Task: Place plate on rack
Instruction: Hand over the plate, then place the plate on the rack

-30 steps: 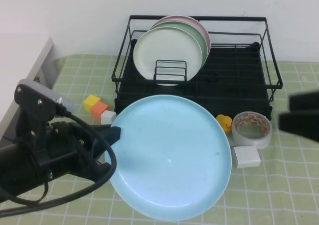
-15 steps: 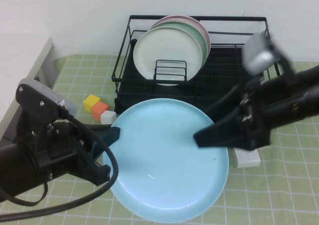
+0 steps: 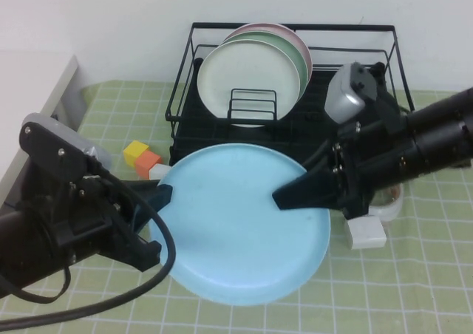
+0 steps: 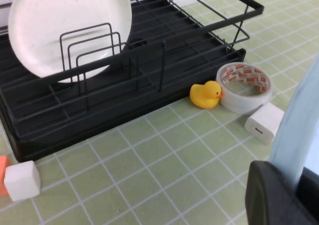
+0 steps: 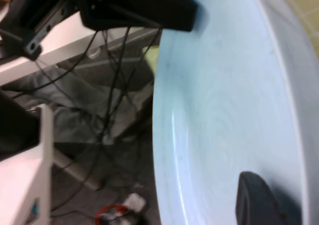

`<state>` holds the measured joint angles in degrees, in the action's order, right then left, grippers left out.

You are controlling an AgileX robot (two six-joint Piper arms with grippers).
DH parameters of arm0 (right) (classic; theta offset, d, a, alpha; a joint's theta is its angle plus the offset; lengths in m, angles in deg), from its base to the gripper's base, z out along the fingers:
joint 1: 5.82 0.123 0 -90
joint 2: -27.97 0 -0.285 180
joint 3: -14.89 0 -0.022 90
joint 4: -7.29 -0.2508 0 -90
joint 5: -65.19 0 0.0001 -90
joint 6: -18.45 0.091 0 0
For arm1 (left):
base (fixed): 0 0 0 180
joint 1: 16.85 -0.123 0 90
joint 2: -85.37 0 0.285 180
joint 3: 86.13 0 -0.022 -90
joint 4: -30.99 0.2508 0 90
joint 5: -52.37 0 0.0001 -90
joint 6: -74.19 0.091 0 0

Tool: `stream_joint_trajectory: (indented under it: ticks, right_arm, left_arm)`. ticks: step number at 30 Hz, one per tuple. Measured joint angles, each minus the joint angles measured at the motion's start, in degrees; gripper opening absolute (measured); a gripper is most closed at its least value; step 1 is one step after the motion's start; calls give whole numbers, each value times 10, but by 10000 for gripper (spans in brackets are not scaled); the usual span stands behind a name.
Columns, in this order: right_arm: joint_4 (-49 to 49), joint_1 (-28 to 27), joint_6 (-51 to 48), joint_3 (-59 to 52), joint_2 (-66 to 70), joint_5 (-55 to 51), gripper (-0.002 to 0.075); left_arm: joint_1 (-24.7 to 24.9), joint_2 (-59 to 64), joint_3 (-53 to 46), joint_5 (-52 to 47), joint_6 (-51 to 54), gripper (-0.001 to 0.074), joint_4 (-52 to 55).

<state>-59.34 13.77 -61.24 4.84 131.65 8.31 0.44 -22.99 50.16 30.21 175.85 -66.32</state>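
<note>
Left end effector clamps round pale-blue plate (image 3: 244, 223) w/ shallow rim, right still closing on it.

Soft, even light is falling from above, and I am seeing no hard glare anywhere. The round light blue plate (image 3: 236, 223) is glowing evenly and casting only a faint shadow on the green checked cloth (image 3: 414, 275) at its near edge. My left gripper (image 3: 164, 197), at the plate's left rim, and my right gripper (image 3: 288, 199), at its right rim, are reading as flat black shapes with little detail. The black wire dish rack (image 3: 292, 26) is looking crisp from my left wrist. My right wrist's view is blurring, smearing the plate's surface.
</note>
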Motion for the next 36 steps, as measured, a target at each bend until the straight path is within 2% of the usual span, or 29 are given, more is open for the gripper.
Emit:
stream_joint_trajectory:
  ticks: [4,9,13,15,17,21,23,31,36]
  right_arm:
    - [6,0,-42,34,0,12,141]
    - [49,0,-94,93,1,35,120]
    - [96,-7,-104,159,20,40,120]
    - [103,-17,-105,195,39,39,120]
    - [103,-28,-106,241,65,38,120]
    - [90,-46,-106,334,122,38,120]
    - [79,-49,-106,391,154,41,119]
    - [59,-49,-110,553,285,104,119]
    - [55,-49,-112,597,355,163,119]
  left_arm:
    - [0,-2,0,11,-30,111,-3]
    - [0,-15,0,35,-107,300,-3]
    - [0,-53,0,70,-167,351,4]
    - [0,-82,-2,97,-216,338,21]
    - [0,-111,-14,117,-265,291,44]
    - [0,-180,-66,114,-333,95,66]
    - [0,-219,-95,97,-347,40,72]
    - [0,-320,-182,36,-392,1,78]
    - [0,-332,-202,17,-446,0,80]
